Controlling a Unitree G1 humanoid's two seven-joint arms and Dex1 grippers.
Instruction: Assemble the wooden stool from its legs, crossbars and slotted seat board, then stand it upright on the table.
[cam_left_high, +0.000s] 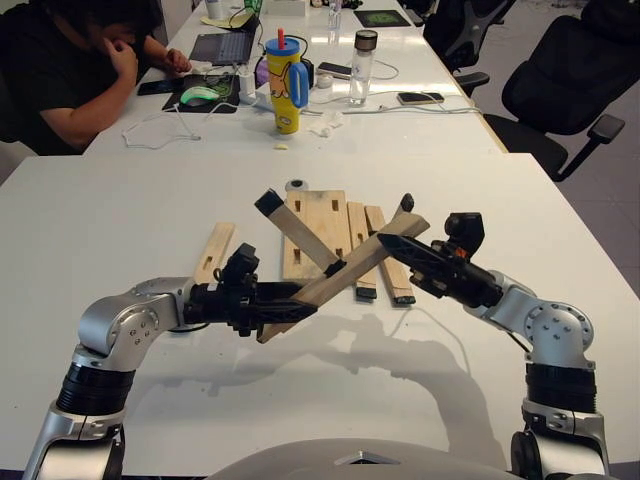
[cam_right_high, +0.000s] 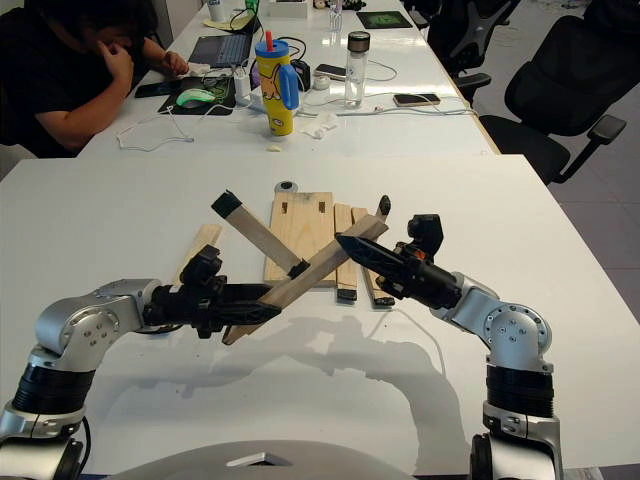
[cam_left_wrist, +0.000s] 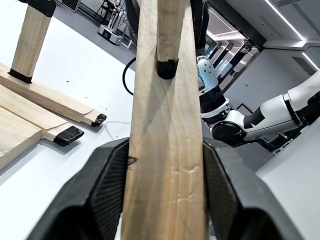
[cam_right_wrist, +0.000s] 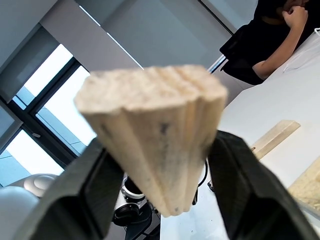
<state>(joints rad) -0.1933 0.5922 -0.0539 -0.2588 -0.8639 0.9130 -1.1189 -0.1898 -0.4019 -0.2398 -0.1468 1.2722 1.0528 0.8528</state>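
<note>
Both grippers hold one long wooden bar (cam_left_high: 352, 266) slanted above the table. My left gripper (cam_left_high: 300, 306) is shut on its lower end, and the bar (cam_left_wrist: 167, 150) sits tight between the fingers (cam_left_wrist: 107, 185). My right gripper (cam_left_high: 388, 241) is shut on the upper end (cam_right_wrist: 155, 125). A black-capped leg (cam_left_high: 298, 231) is joined to the bar's middle and points up and back to the left. The slotted seat board (cam_left_high: 325, 212) lies flat behind them. Two loose legs (cam_left_high: 394, 276) lie beside it, and a flat slat (cam_left_high: 214, 250) lies to the left.
A small round object (cam_left_high: 297, 185) sits just behind the seat board. On the far desk stand a yellow cup (cam_left_high: 284, 90), a bottle (cam_left_high: 361, 65) and a laptop (cam_left_high: 222, 47), with a seated person at the back left. Office chairs (cam_left_high: 560, 85) stand at the right.
</note>
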